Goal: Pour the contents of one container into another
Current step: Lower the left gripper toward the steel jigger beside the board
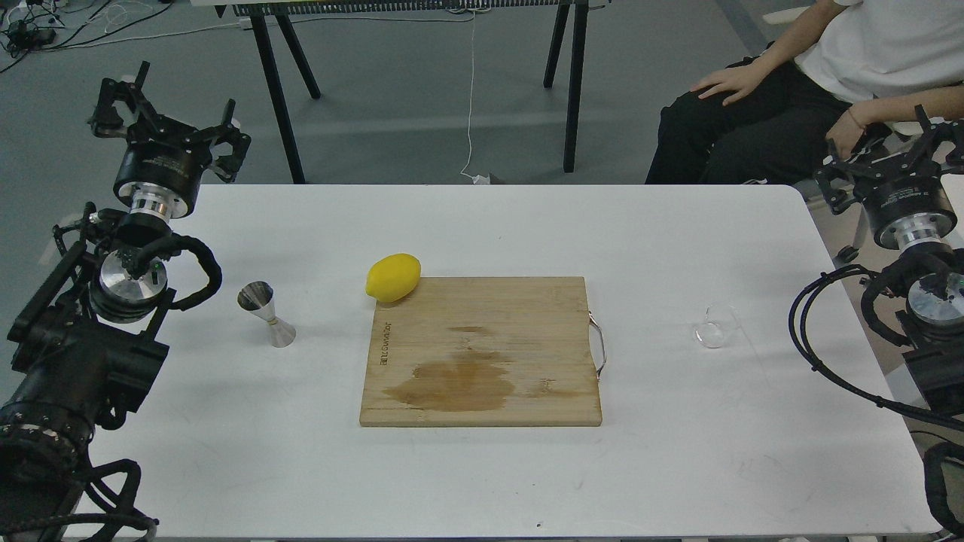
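I use the wooden cutting board point(482, 350) in the middle of the white bench point(482, 482) as my marker. The steel jigger point(265, 314) stands upright on the bench well to the left of the board. The little clear glass cup point(714, 328) sits well to the right of the board, past its metal handle point(599, 346). A yellow lemon point(392, 277) rests at the board's far left corner, touching it. The board has a dark wet stain. My left claw point(167, 120) hangs far left of the board with its fingers spread apart and nothing in them. My right claw point(896, 162) is far right of the board; its fingers are spread apart too.
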Motion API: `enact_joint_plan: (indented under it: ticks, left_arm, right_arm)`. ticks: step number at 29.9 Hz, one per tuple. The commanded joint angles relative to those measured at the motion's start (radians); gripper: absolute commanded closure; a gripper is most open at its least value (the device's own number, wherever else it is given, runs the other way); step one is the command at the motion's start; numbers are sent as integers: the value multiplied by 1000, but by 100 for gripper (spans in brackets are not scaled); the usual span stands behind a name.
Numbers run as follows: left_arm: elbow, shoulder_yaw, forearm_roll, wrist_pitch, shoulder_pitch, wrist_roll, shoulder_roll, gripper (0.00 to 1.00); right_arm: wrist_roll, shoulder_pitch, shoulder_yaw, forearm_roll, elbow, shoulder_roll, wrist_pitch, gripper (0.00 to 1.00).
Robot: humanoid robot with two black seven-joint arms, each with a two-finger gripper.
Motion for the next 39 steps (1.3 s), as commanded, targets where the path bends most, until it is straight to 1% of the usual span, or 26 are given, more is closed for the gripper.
enact_joint_plan:
  ticks: [1,6,8,10,12,17,18,19,20,23,24,26,29,32,34,36,38,39]
  left_arm:
    - [-79,1,0,21,36,-8,2,0]
    - [-197,7,0,97,78,-4,16,0]
    - [-221,18,0,122,107,5,49,0]
    - [-269,70,8,107,153,4,115,0]
    - [-335,116,11,84,196,-5,212,0]
    - [-496,128,47,58,337,-11,419,0]
    - [-531,128,75,56,364,-19,459,0]
    - [-562,128,107,56,390,-36,490,0]
    - [-603,128,153,56,425,-63,523,0]
    - [-727,128,332,62,534,-166,622,0]
    - [-764,127,401,70,562,-186,648,1]
    - [-809,125,518,81,610,-197,682,1]
    - [-824,114,708,136,677,-203,702,1]
    - [-817,125,921,228,702,-215,703,1]
    - [-815,130,1090,309,723,-211,693,1]
    - [-808,143,1242,396,736,-196,685,1]
    - [-789,186,1392,485,736,-165,665,2]
    - [-772,217,1470,531,733,-139,647,3]
  right_arm:
    - [1,0,0,0,3,0,0,0]
    - [1,2,-2,0,9,-1,0,0]
    - [1,0,-2,-2,15,-3,0,0]
    - [1,-6,-2,-2,30,-7,0,0]
    - [1,-12,0,-2,50,-14,0,0]
    - [1,-24,2,-2,72,-14,0,0]
    - [1,-26,2,0,72,-14,0,0]
    - [1,-28,2,0,72,-14,0,0]
    - [1,-28,2,0,72,-12,0,0]
    - [1,-28,2,0,72,-8,0,0]
    - [1,-28,3,0,72,-8,0,0]
    - [2,-28,3,0,72,-8,0,0]
    - [4,-28,3,0,72,-8,0,0]
    - [4,-28,5,0,72,-11,0,0]
    - [4,-28,5,0,70,-12,0,0]
    - [4,-28,3,0,69,-12,0,0]
    - [5,-28,2,0,70,-11,0,0]
    - [4,-28,2,0,70,-9,0,0]
